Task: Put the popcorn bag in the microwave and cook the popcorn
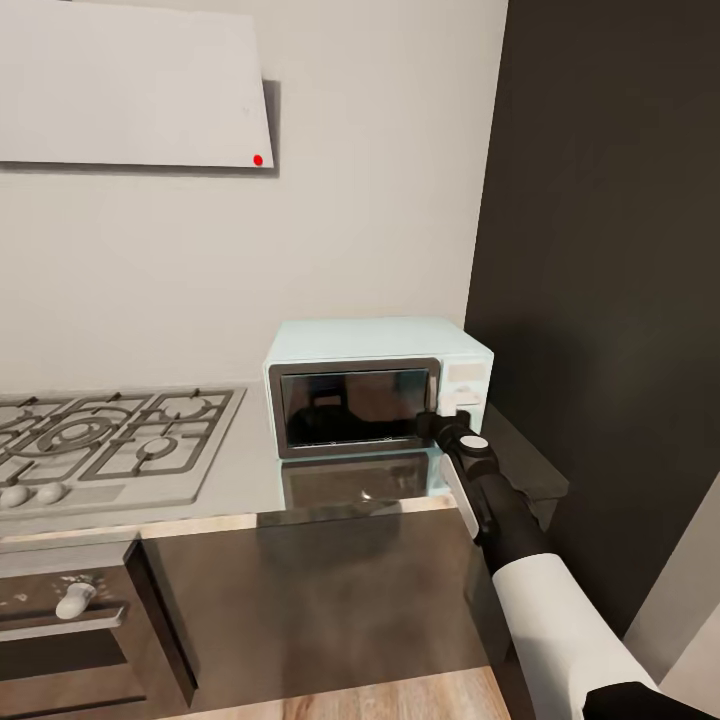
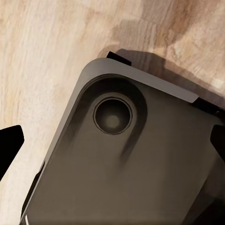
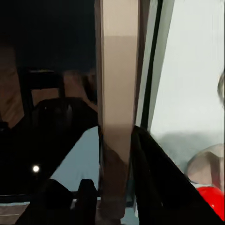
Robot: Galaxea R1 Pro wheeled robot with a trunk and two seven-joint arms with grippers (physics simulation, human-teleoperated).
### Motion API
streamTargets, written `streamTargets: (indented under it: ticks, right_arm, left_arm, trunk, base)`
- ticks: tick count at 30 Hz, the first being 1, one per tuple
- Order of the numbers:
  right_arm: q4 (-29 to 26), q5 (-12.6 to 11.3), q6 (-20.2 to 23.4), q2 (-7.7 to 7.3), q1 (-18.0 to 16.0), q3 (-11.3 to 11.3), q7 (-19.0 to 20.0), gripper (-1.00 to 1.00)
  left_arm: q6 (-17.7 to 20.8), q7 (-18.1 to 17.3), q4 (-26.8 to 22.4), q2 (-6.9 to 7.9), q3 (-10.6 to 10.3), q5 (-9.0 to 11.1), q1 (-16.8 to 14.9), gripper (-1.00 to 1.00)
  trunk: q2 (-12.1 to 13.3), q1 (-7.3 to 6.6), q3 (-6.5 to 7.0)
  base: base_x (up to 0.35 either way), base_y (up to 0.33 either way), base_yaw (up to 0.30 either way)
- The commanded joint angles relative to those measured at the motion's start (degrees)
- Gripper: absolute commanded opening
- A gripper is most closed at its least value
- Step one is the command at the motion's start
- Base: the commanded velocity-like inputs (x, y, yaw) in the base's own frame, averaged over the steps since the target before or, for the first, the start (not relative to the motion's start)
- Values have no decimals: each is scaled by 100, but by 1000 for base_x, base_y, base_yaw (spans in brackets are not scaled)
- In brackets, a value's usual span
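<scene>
**At the microwave door, bag not yet accounted for**

The right gripper (image 1: 437,424) is at the right edge of the microwave (image 1: 375,395) door, where the dark glass meets the whitish knob panel. In the right wrist view the door's vertical handle strip (image 3: 116,112) runs between the two dark fingers (image 3: 154,173), which sit close on either side of it. They look clenched around it, though actual contact is hard to confirm.

The door appears shut and flush with the mint-blue body, which stands on the grey countertop (image 1: 240,480) beside the gas hob (image 1: 110,435).

Through the glass come only dim reflections, so whether the popcorn bag is inside cannot be told.

The left wrist view looks down at the robot's own base (image 2: 131,159) over the wood floor (image 2: 42,70), and whether that gripper is open or closed cannot be told (only dark slivers at the frame edges).

My judgement: this is a door-handling step, with heating to come.
</scene>
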Motion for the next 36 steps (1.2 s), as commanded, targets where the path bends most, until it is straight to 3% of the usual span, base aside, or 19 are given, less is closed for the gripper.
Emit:
streamTargets:
  ticks: [1,10,36]
  right_arm:
    - [-7,-47,25,1,-3,18,-18,-100]
    - [-7,-30,23,-7,-3,14,3,-100]
    - [-7,18,23,1,-3,18,-47,-100]
  left_arm:
    - [-6,5,-9,0,0,12,2,100]
    - [-10,3,-9,0,6,12,2,100]
    - [-15,1,-9,-16,-23,-42,2,100]
  trunk:
    - [-3,0,-5]
    - [-3,0,-5]
    - [-3,0,-5]
  base:
    - [0,0,0]
    - [-6,0,0]
    - [-146,0,0]
